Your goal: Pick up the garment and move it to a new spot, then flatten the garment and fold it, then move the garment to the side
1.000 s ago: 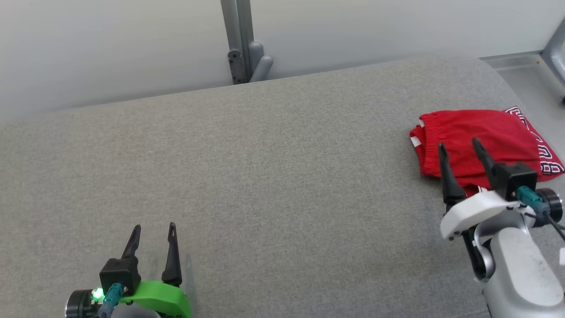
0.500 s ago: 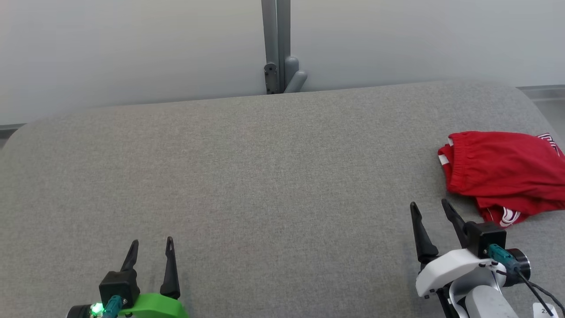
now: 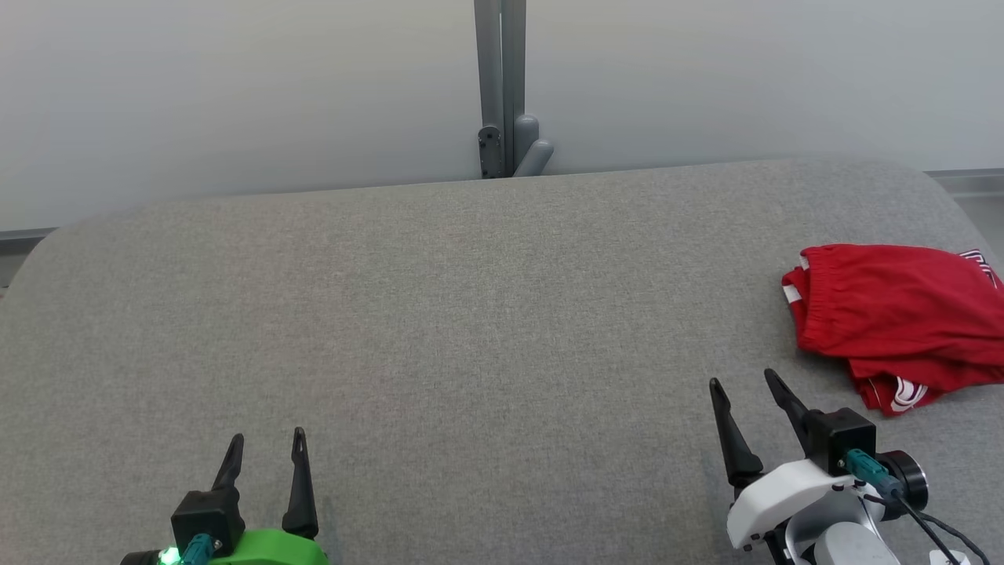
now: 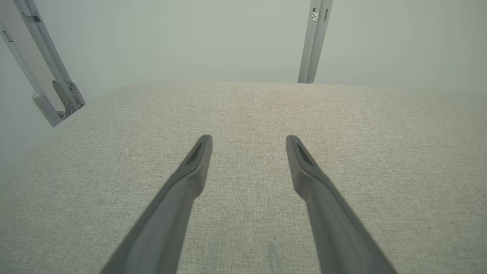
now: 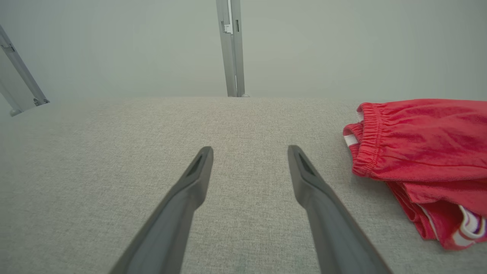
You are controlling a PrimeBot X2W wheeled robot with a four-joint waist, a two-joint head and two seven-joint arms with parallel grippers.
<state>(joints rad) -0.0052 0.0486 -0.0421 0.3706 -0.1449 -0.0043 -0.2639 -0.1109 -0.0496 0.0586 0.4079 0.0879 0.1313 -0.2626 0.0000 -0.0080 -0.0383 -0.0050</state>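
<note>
My left gripper (image 3: 268,434) sits at the lower left of the head view, low over the grey cloth-covered surface (image 3: 471,314). Its two dark fingers stand apart with nothing between them. The left wrist view confirms this, with bare grey cloth in the gap between the fingers.

My right gripper (image 3: 742,377) sits at the lower right, with its fingers also spread wide and holding nothing. Its fingertips lean up and slightly left in the head view.

The garment (image 3: 894,322) is red and lies folded in a compact bundle near the right end of the surface. It is beyond and to the right of my right gripper and does not touch it. Its gathered elastic waistband faces left. White trim shows at the left edge and at the lower corner, and some lettering shows at the far right edge, too cut off to read. In the right wrist view the garment lies to the right of my right finger, with a strip of bare cloth between them.

A grey metal post (image 3: 502,78) stands against the pale wall behind the surface.
</note>
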